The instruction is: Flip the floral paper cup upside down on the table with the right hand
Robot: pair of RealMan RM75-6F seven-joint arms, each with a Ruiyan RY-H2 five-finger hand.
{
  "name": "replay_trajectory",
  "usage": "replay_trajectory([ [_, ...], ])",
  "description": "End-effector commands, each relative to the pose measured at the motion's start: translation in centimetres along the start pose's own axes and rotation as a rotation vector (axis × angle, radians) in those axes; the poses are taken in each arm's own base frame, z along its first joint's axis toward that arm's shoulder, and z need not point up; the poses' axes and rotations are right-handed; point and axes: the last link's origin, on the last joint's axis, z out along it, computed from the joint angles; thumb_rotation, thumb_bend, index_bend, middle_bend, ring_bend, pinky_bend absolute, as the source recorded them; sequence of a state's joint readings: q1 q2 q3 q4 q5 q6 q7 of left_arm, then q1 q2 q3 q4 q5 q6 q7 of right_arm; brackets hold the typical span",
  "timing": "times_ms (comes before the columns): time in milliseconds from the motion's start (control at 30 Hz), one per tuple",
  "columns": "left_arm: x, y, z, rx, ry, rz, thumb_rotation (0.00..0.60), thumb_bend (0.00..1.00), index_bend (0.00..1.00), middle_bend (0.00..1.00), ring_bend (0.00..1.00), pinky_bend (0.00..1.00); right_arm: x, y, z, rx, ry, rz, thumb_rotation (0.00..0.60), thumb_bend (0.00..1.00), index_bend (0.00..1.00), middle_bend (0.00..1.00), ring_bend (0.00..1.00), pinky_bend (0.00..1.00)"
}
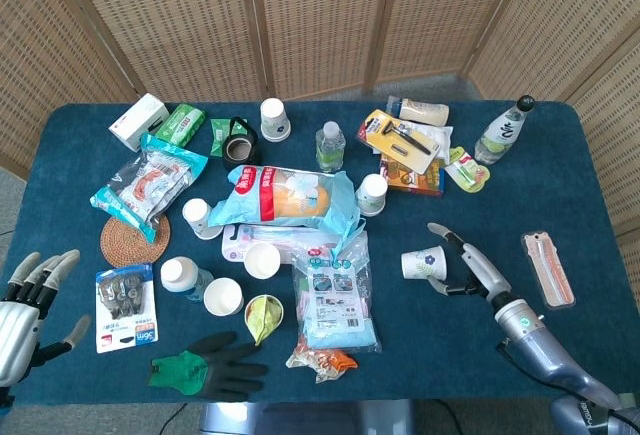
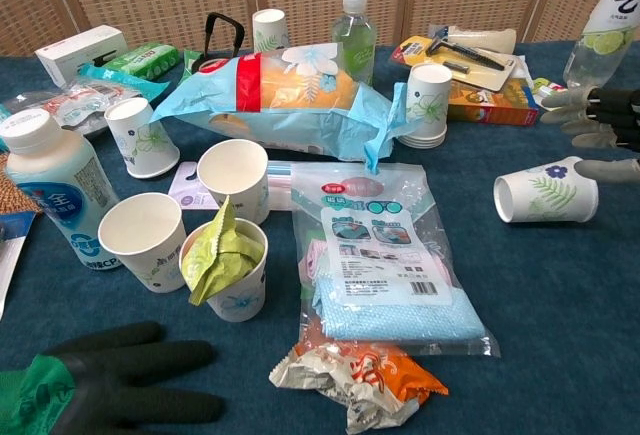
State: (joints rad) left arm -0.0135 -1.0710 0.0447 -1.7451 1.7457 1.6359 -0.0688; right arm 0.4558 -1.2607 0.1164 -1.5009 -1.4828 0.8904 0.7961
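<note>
Floral paper cup on its side on the blue tabletop, mouth rightward. Right hand just beside its mouth, fingers spread wide, thumb touching the cup rim. Left hand spread, empty.

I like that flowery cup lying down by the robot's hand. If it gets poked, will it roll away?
Probably, a little: the floral paper cup lies on its side, so it could roll, likely curving since it tapers. It looks thin and empty, so the right hand might easily squash it.
</note>
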Motion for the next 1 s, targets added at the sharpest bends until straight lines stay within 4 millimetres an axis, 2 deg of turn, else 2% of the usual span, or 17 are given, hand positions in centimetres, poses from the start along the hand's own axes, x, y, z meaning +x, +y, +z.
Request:
replay_trajectory([
  [33,0.0,0.0,0.0,0.000,-0.001,-0.001,0.600,0.40,0.06,0.15,0.16,0.00,0.1,-1.7,-1.0,0.011,0.067,-0.351,0.600,0.41,0.00,0.08,0.00,0.00],
  [133,-0.1,-0.1,0.0,-0.002,-0.003,-0.003,0.600,0.40,0.06,0.15,0.16,0.00,-0.9,-2.8,-0.9,0.001,0.106,-0.502,0.600,0.41,0.00,0.12,0.00,0.00],
  [400,0.0,-0.3,-0.1,0.001,0.000,-0.006,0.600,0.40,0.06,0.15,0.16,0.00,-3.6,-4.4,0.5,-0.016,0.097,-0.783,0.600,0.40,0.00,0.12,0.00,0.00],
  [800,0.0,-0.6,-0.4,0.002,0.007,-0.015,0.600,0.40,0.06,0.15,0.16,0.00,-6.3,-5.8,2.4,-0.021,0.043,-0.989,0.600,0.40,0.02,0.12,0.00,0.00],
  [1000,0.1,-0.8,-0.6,0.003,0.010,-0.016,0.600,0.40,0.06,0.15,0.16,0.00,-6.7,-5.8,3.5,-0.031,0.051,-1.072,0.600,0.39,0.06,0.15,0.00,0.00],
])
